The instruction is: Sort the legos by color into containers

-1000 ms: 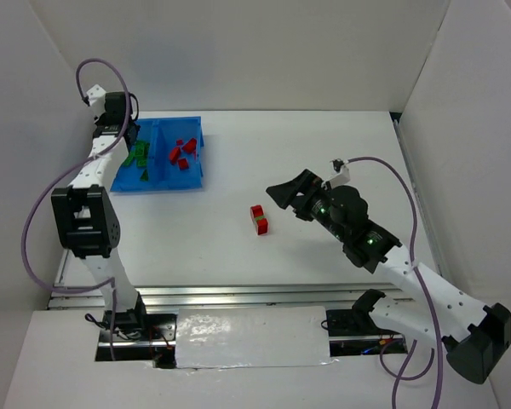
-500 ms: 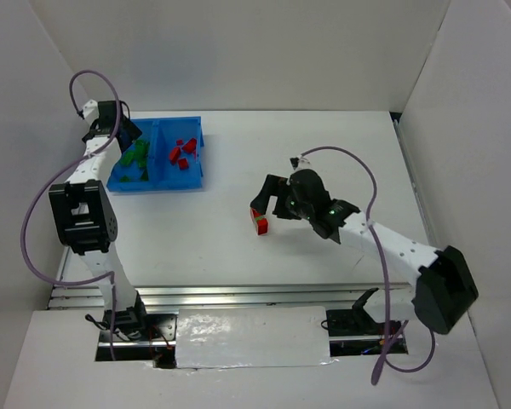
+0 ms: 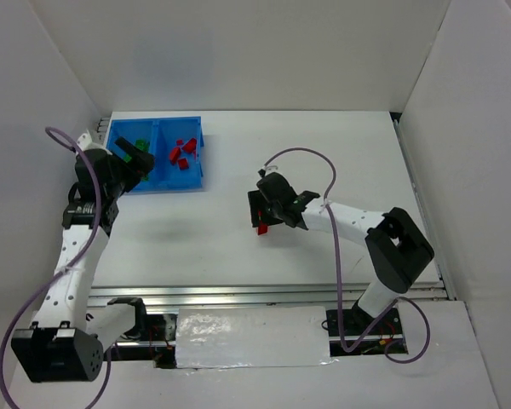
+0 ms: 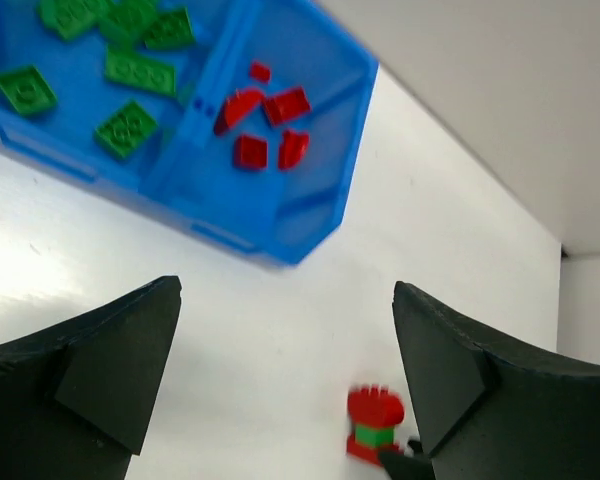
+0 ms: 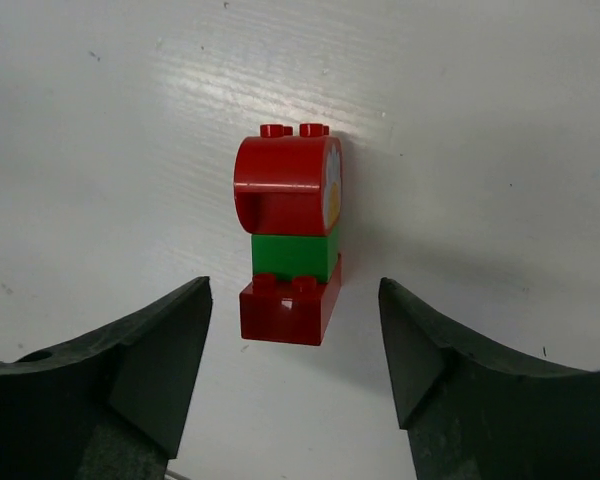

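A shallow blue bin (image 3: 190,175) stands at the far left, and its two containers hold the sorted legos. Green plates (image 4: 130,72) lie in its left compartment and red pieces (image 4: 265,122) in its right. A small stack (image 5: 290,240), red on green on red, lies on the white table near the middle (image 3: 261,228). My right gripper (image 5: 295,290) is open and low over it, with a finger on each side of the stack's bottom brick and touching neither. The left gripper (image 4: 286,290) is open and empty, hanging at the bin's near left corner (image 3: 134,162).
White walls close the table on the left, back and right. The blue bin's (image 4: 310,215) near wall lies just ahead of the left fingers. The right arm's purple cable (image 3: 302,155) arcs above the table's middle.
The left gripper opened and drew back from over the bin toward the near side. The right arm swung left and down to the stack, its jaws narrowing slightly.
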Controlling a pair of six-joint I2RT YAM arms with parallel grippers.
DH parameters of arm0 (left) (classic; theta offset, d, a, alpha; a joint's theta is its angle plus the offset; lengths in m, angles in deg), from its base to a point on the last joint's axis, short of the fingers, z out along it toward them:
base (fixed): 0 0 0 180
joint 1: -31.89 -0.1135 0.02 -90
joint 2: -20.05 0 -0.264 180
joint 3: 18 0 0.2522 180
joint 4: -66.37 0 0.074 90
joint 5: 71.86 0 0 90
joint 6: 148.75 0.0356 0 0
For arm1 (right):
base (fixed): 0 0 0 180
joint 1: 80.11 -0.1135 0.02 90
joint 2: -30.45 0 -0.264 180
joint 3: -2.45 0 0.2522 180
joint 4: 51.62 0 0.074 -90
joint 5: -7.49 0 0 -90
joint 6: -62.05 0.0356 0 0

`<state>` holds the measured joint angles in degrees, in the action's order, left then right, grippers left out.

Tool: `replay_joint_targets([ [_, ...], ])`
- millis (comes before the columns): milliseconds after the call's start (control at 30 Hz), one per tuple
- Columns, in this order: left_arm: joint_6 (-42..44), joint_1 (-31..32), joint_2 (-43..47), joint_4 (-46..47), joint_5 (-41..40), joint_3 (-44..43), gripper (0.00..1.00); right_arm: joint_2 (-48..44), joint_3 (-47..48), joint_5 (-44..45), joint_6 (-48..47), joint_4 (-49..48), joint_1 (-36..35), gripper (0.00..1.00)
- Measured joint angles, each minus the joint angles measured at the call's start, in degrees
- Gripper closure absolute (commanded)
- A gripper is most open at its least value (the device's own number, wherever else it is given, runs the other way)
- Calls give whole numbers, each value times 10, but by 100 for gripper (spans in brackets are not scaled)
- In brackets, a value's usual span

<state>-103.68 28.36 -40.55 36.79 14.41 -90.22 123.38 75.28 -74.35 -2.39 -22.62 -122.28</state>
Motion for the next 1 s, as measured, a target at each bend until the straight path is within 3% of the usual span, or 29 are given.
replay_joint_targets([
  [167,30,4,39,-21,56,70,0,28,1,5,-20,-1,-13,37],
  [400,75,4,81,-49,100,88,1,89,19,32,-34,-3,-34,65],
  [567,88,4,78,-33,144,103,0,109,35,50,-37,-25,-41,70],
  [633,88,4,76,-28,160,116,0,108,29,56,-39,-39,-43,82],
  [667,88,5,76,-24,168,124,1,105,23,57,-41,-51,-43,88],
  [833,88,11,78,5,223,165,0,53,-29,26,-49,-74,-43,96],
  [1000,85,49,70,60,313,195,0,-66,-58,-112,-59,-78,-43,100],
])
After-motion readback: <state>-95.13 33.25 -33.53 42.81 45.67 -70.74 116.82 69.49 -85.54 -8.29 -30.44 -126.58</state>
